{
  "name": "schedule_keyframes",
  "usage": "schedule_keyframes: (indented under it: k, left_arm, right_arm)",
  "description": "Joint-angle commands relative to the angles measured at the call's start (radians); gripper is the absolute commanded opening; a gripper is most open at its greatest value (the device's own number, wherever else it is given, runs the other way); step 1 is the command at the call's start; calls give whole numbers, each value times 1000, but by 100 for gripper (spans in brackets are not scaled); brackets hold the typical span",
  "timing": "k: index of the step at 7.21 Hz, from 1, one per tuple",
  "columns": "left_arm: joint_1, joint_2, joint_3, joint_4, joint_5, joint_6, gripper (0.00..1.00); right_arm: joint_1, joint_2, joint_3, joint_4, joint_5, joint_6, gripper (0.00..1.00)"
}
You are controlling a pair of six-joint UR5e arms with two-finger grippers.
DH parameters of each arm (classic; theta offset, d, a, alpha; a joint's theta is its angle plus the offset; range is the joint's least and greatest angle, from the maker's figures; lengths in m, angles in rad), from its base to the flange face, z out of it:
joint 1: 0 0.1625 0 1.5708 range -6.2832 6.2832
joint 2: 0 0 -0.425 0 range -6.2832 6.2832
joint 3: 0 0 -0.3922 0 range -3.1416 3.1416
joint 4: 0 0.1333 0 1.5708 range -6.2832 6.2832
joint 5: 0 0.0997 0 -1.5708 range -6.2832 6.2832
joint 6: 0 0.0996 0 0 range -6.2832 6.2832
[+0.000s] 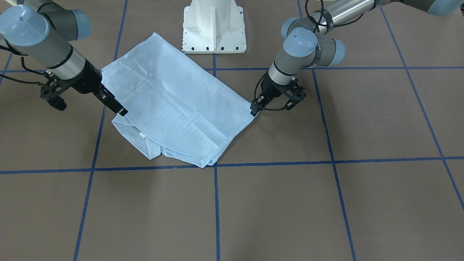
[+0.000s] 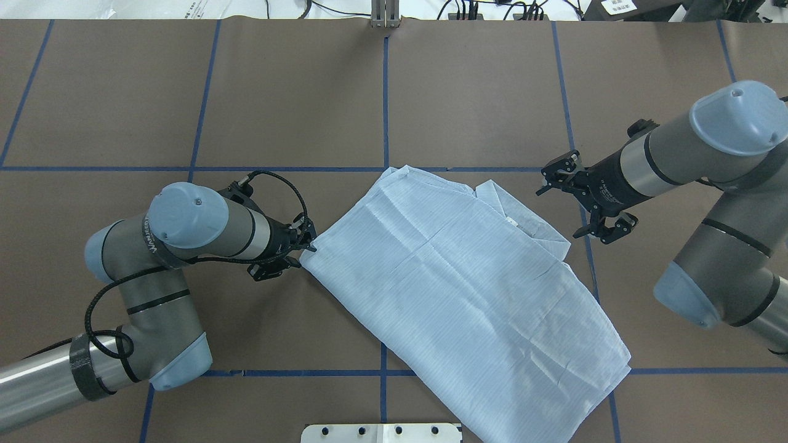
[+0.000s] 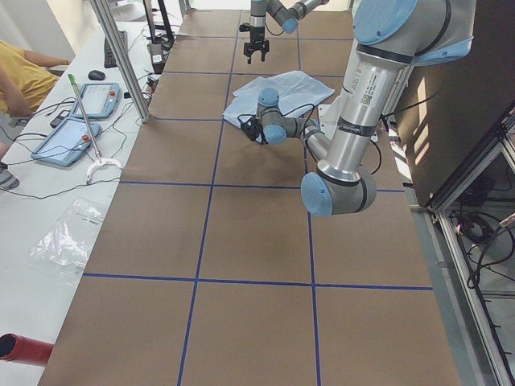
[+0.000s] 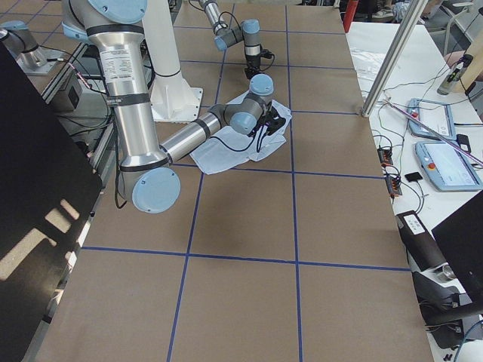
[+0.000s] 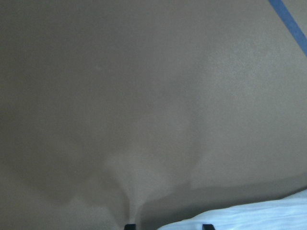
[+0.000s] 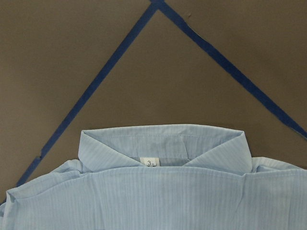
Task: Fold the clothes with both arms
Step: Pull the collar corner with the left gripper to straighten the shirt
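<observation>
Item: shirt, mid-table, sleeves tucked in, one flat panel. I judge crosswise folds remain.
Left tool: half open at a shirt corner, nothing pinched.
Right tool: above the collar side; it is fully open.

The shirt is seen as thin, matt woven cloth, finely striped and creased, with a small white label sewn in at the collar. The counter is covered in a matt brown, paper-like sheet crossed by smooth blue tape. The left arm and right arm are finished in brushed, softly shiny metal with smooth pale blue caps. The pedestal is coated glossy white.
</observation>
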Motion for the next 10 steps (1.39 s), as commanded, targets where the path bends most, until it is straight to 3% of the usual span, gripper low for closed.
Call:
schedule_keyframes:
  k: [1, 2, 4, 6, 8, 10]
  left_arm:
    - [2, 1, 4, 0, 2, -27, 8]
    - [1, 0, -1, 0, 2, -27, 0]
    - [-33, -5, 0, 2, 2, 1, 0]
    - [-146, -58, 48, 5, 2, 158, 0]
    - [-253, -214, 271, -20, 40, 235, 0]
    - [-330, -365, 608, -301, 46, 262, 0]
  right_arm:
    - [-12, 2, -1, 0, -16, 0, 100]
    - [-14, 2, -1, 0, -16, 0, 100]
    - [-21, 24, -10, -2, -21, 0, 100]
    - [-26, 31, -13, -2, -21, 2, 100]
    - [-27, 31, -12, -2, -21, 2, 100]
    - [-32, 48, -13, 0, -22, 2, 100]
